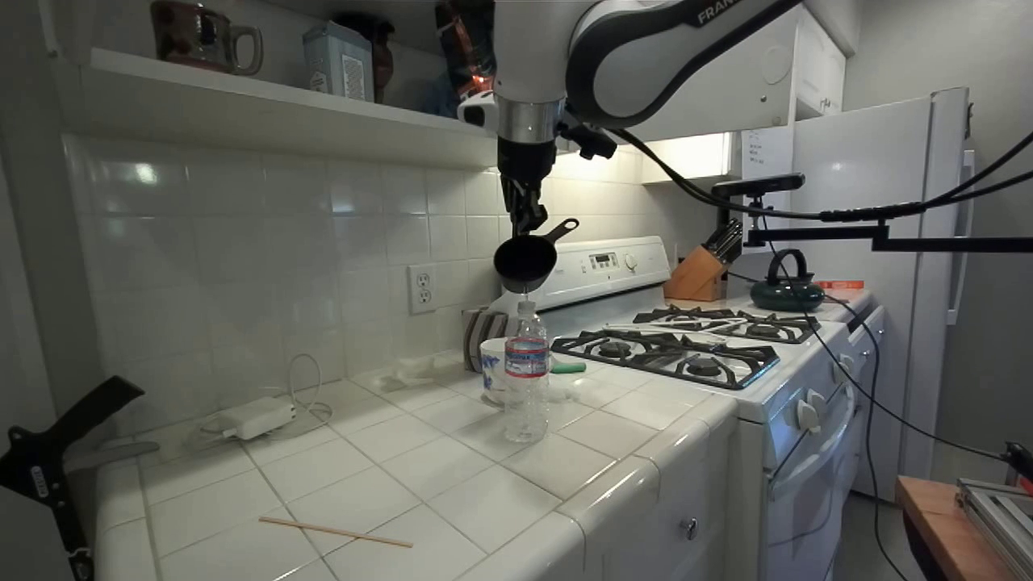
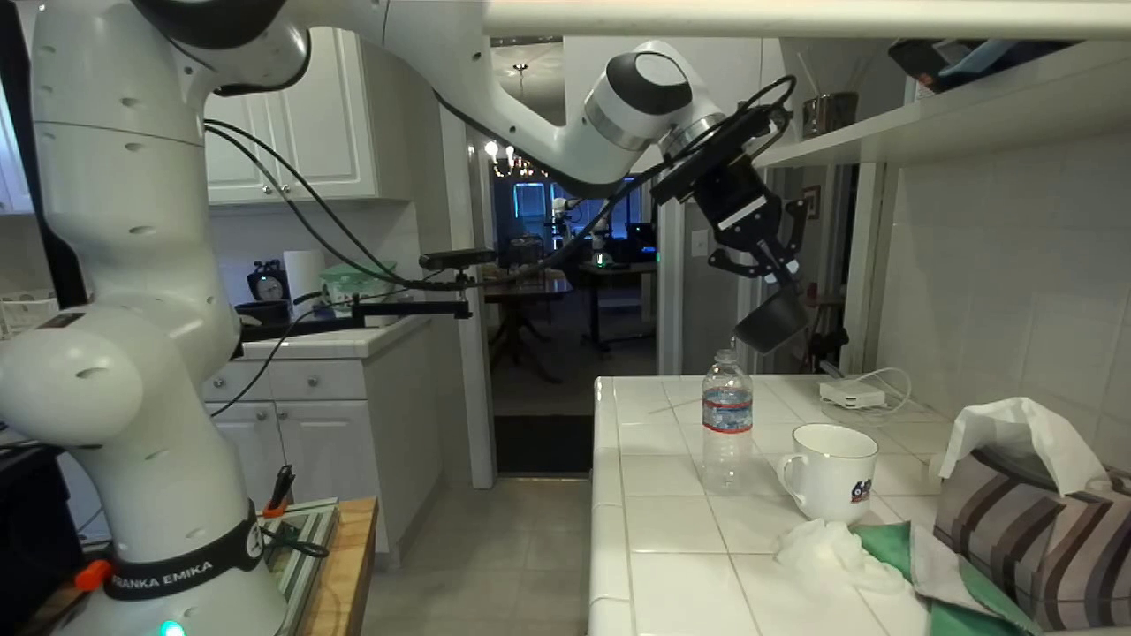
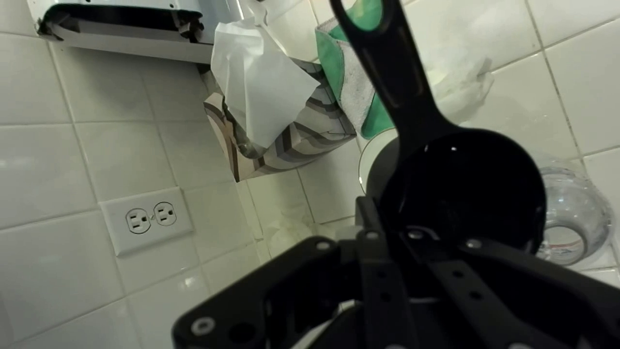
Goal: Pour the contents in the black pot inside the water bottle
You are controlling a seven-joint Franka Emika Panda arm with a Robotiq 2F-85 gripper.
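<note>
The black pot (image 1: 524, 265) hangs tilted above the water bottle in both exterior views, its short handle sticking out to one side. My gripper (image 1: 524, 223) is shut on the pot's rim. A thin clear stream runs from the pot's low lip down toward the bottle's narrow mouth. The clear water bottle (image 2: 727, 413) stands upright and uncapped on the tiled counter. In the wrist view the pot (image 3: 470, 189) looks dark inside, so its contents cannot be made out. It covers part of the bottle (image 3: 579, 208). Between the gripper's fingers (image 3: 370, 218) the pinched rim is mostly hidden in shadow.
A white mug (image 2: 831, 473) stands close to the bottle, with crumpled tissue (image 2: 835, 556), a green cloth (image 2: 950, 565) and a striped tissue box (image 2: 1007, 539) nearby. On the counter lie a thin stick (image 1: 335, 532) and a white adapter (image 1: 258, 417). A shelf (image 1: 282, 105) overhangs the wall side.
</note>
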